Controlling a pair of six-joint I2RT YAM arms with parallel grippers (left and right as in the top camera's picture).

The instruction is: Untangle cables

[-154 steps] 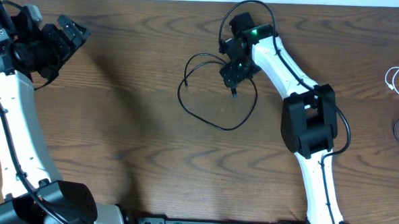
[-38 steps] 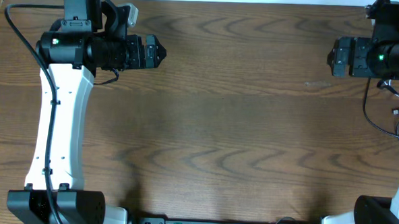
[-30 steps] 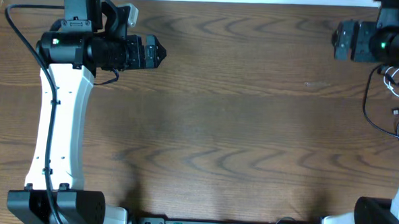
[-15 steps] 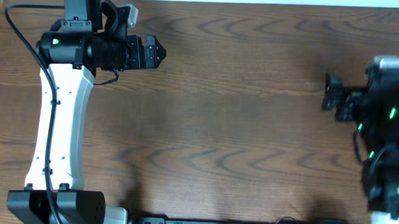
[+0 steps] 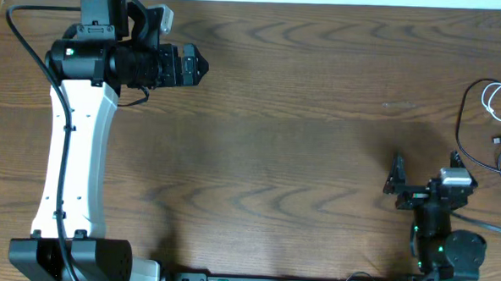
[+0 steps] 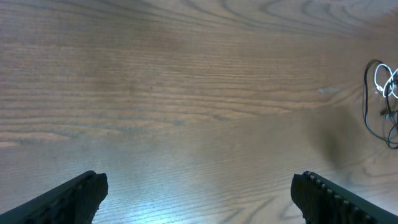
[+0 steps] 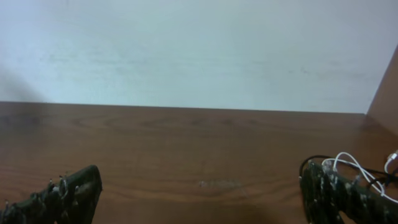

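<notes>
Your right arm (image 5: pixel 438 199) has pulled back to its base, away from the black cable (image 5: pixel 458 124) and white cable (image 5: pixel 487 100); right jaws released and empty; left jaws released too; both cables lie close together at the desk's (image 5: pixel 275 158) right edge, partly cut off; I judge the untangling done or paused.

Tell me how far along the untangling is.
Done: nothing visibly; the white cable and black cable overlap in one heap at the right edge of the table. In hand: nothing; left gripper and right gripper are open, empty. Left: separating them.
</notes>
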